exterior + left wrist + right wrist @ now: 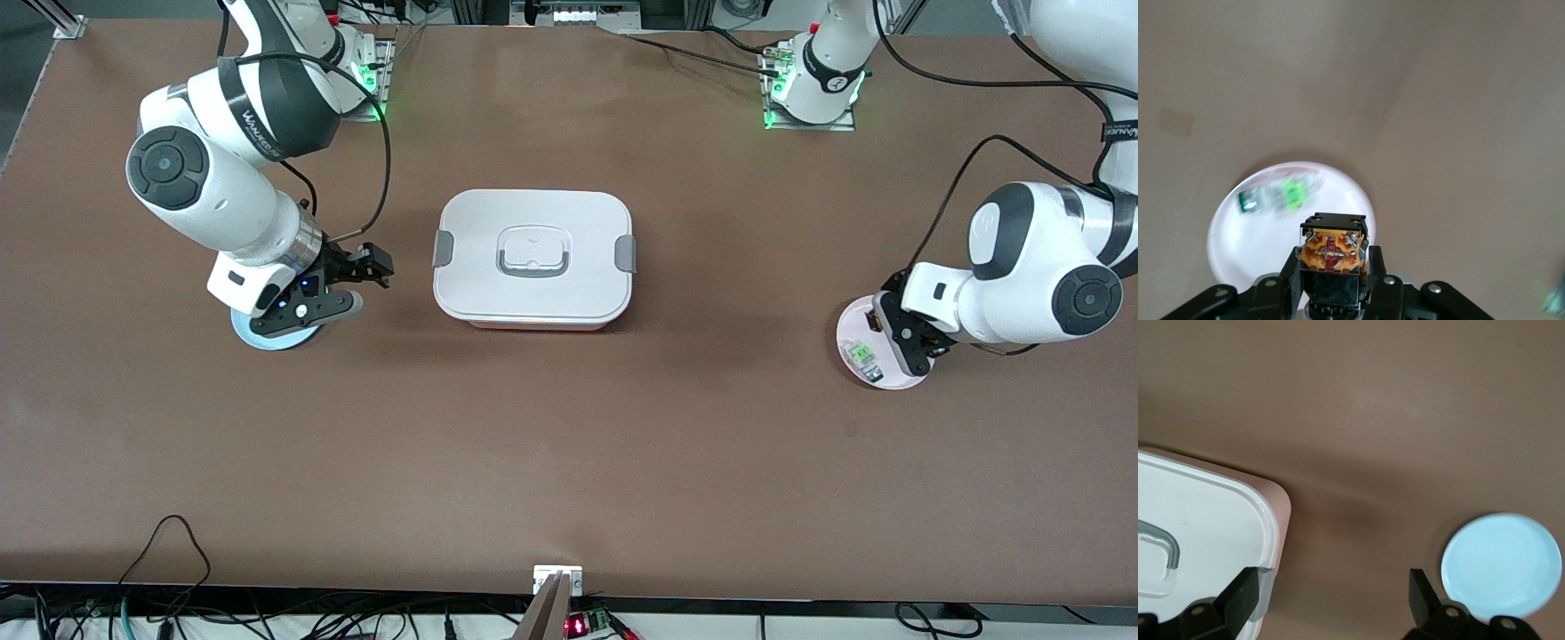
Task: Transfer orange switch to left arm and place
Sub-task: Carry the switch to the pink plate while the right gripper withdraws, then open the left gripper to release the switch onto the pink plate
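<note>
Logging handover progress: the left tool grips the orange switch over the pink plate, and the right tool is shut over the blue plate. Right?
Not quite. The right tool is open, as the right wrist view shows, its fingers spread over the blue plate. The rest holds: the left tool grips the orange switch over the pink plate.

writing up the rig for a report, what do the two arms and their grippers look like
Both arms are glossy white, rounded segments joined by dark grey bands with round dark grey joint caps. The right arm has white lettering on its grey band and a black cable looping alongside. The left gripper and right gripper are black, two-fingered. Green lights glow at both bases.
</note>
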{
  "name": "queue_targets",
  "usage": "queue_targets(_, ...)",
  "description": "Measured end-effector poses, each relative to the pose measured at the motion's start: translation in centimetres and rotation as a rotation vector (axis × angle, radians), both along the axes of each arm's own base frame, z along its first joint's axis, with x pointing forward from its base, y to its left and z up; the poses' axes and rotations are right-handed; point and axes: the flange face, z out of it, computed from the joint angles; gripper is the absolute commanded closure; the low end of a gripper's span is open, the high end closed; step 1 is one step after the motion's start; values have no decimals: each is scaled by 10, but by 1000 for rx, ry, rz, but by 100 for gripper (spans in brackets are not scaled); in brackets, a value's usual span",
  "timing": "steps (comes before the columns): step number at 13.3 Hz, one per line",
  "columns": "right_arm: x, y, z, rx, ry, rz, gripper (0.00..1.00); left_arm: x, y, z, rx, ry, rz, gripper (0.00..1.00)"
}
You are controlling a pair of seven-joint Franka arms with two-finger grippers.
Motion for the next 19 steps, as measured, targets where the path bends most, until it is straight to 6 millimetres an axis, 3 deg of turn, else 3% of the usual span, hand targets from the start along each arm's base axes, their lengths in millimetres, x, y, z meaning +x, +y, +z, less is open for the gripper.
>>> queue_targets(2,-3,-11,22,-39,38,-104,0,1,29,-22,18,-6,-39,91)
queue_targets(4,-3,-34,55,-73,67,-173,0,0,48,-44,40,-36,-63,91)
queue_targets(7,1,-83,100,-102,83,-261,0,-8,53,-71,24,-99,-108,90)
queue_targets(10,7,-129,116,-113,72,-324,0,-14,57,-96,-8,-132,-160,85)
queue_targets(11,9,-146,122,-117,58,-300,0,-14,64,-104,-19,-141,-171,79)
queue_targets(12,11,-164,128,-126,42,-250,0,-16,71,-112,-29,-144,-181,60)
queue_targets(13,12,-181,135,-134,26,-196,0,-17,76,-119,-38,-143,-187,26)
queue_targets(14,12,-196,141,-139,15,-159,0,-18,79,-123,-44,-140,-193,0)
queue_targets(17,5,-235,154,-145,-1,-151,0,-19,82,-127,-56,-137,-233,0)
queue_targets(19,-2,-240,159,-146,-3,-160,0,-17,82,-124,-57,-139,-243,0)
